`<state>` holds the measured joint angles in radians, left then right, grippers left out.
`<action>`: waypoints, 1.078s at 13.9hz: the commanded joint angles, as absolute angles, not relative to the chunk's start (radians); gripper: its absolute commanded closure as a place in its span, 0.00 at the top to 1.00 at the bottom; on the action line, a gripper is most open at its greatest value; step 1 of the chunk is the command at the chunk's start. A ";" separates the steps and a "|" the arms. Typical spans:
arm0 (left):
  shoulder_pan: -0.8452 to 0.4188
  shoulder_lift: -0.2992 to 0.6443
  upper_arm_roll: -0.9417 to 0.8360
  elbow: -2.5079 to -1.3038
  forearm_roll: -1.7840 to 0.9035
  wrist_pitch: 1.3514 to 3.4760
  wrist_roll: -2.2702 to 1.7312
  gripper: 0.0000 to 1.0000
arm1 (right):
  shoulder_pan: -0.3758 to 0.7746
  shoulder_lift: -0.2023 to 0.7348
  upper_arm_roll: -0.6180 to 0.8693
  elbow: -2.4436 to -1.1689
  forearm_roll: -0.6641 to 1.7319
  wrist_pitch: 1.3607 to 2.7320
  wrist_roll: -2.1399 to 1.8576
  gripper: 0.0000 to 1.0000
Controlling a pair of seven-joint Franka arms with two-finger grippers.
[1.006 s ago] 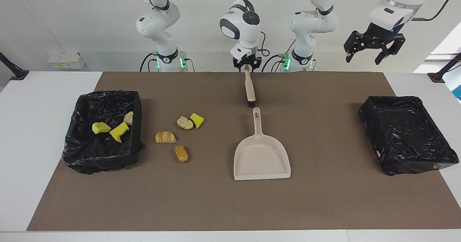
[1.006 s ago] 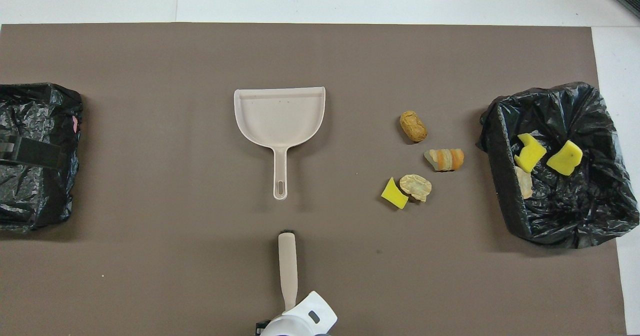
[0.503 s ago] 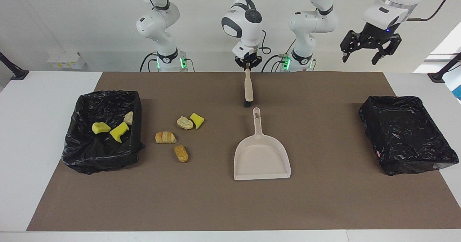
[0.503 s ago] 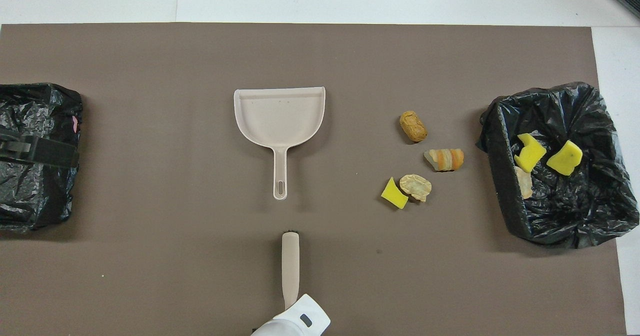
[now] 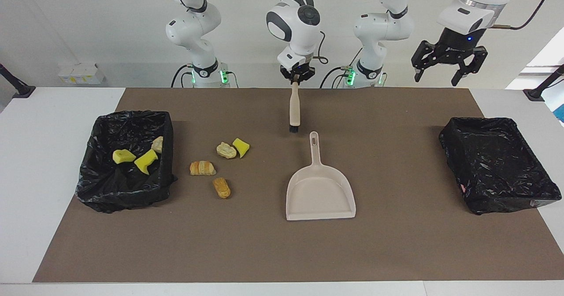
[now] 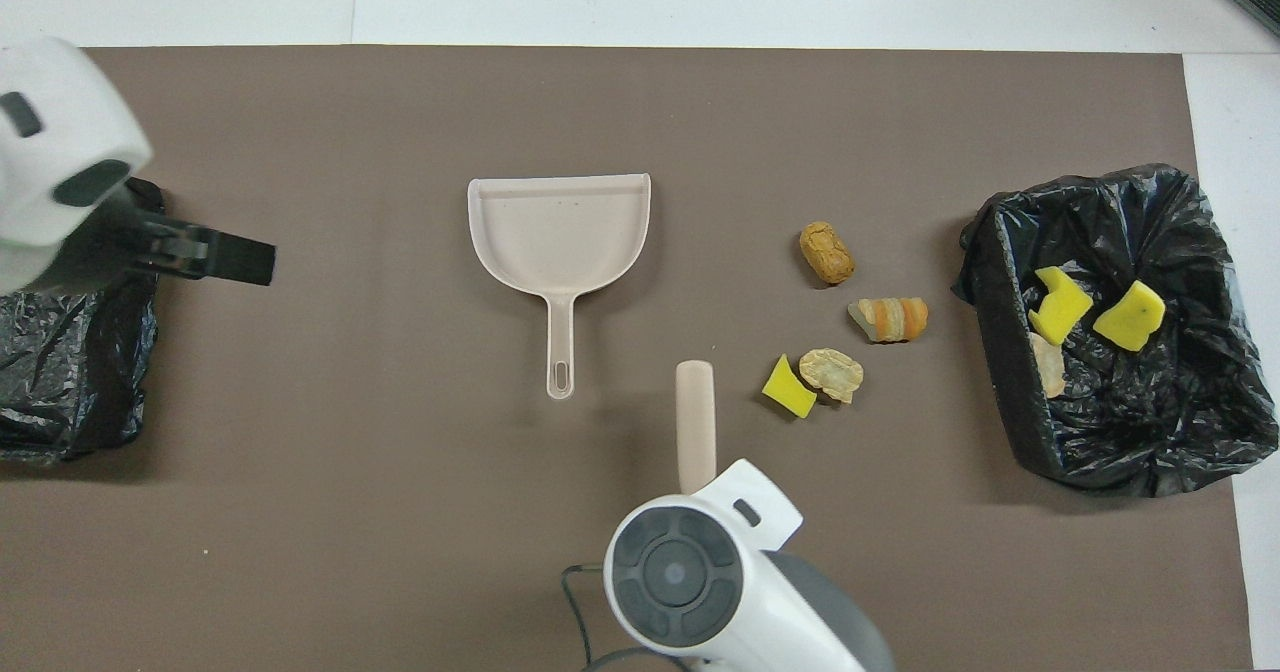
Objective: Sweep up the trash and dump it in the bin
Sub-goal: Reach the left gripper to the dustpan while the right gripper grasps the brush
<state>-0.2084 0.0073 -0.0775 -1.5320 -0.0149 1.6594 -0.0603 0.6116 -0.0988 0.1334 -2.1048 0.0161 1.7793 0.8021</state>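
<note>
The right hand [image 5: 295,81] is shut tight on the long beige brush [image 5: 294,109], which hangs bristles down over the brown mat. Four bits of yellow and tan trash [image 5: 220,166] lie on the desk [image 5: 53,124] beside it, toward the right arm's end. Three more sit in the black-lined bin [image 5: 125,124]. The left hand [image 5: 447,69] is open wide, up in the air.

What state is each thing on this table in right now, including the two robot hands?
Beige brush: lifted, hanging bristles-down from the right hand.
Right hand: shut on the brush handle.
Left hand: open, empty, raised.
Beige plastic dustpan: flat on the brown mat, empty, untouched.
Four loose trash pieces: lying on the mat, unswept.
Black-lined bin at the right arm's end: holds three trash pieces.
Black-lined bin at the left arm's end: looks empty.
</note>
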 commanded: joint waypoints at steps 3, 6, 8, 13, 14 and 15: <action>-0.368 0.104 -0.067 -1.692 -0.020 1.938 -0.309 1.00 | 0.352 -0.060 0.149 -2.103 -0.093 1.766 0.663 0.00; -0.452 0.269 -0.066 -1.720 -0.018 2.125 -0.475 1.00 | 0.212 -0.040 0.149 -2.118 -0.199 1.805 0.521 0.00; -0.462 0.285 -0.066 -1.779 -0.018 2.199 -0.491 1.00 | 0.132 -0.038 0.149 -2.147 -0.271 1.859 0.386 0.00; -0.491 0.279 -0.067 -1.868 -0.018 2.246 -0.479 1.00 | 0.049 -0.037 0.150 -2.218 -0.290 1.951 0.174 0.00; -0.491 0.279 -0.067 -1.878 -0.018 2.256 -0.474 1.00 | 0.046 -0.037 0.150 -2.235 -0.282 1.982 0.125 0.00; -0.492 0.276 -0.067 -1.885 -0.018 2.256 -0.472 1.00 | 0.045 -0.037 0.150 -2.241 -0.275 1.988 0.070 0.00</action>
<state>-0.4718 0.3138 -0.0840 -1.8271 -0.0149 2.2238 -0.4773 0.0672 -0.0212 0.1332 -2.2012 -0.2699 1.9443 0.1585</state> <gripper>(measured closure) 0.000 0.740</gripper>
